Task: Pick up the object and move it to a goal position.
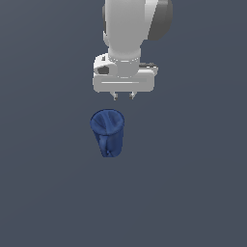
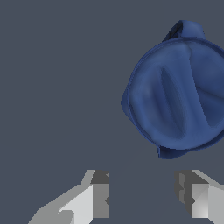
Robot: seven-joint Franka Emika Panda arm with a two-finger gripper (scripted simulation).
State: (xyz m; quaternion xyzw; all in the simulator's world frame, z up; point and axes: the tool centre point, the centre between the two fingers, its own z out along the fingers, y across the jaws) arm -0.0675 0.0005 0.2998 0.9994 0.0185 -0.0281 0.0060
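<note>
The object is a dark blue lidded pitcher (image 1: pixel 108 129) standing upright on the grey floor, lid up, with its handle on the side facing the exterior camera. My gripper (image 1: pixel 123 96) hangs above it and slightly to the exterior view's right, pointing down, apart from the pitcher. In the wrist view I look down on the pitcher's closed lid (image 2: pixel 177 94). The gripper (image 2: pixel 142 194) is open and empty, and its two fingers (image 2: pixel 99 194) stand well apart with bare floor between them. The pitcher lies off to one side of the gap, not between the fingers.
A plain dark grey floor (image 1: pixel 193 193) surrounds the pitcher on all sides. The white arm (image 1: pixel 126 29) comes down from the top of the exterior view. No other objects show.
</note>
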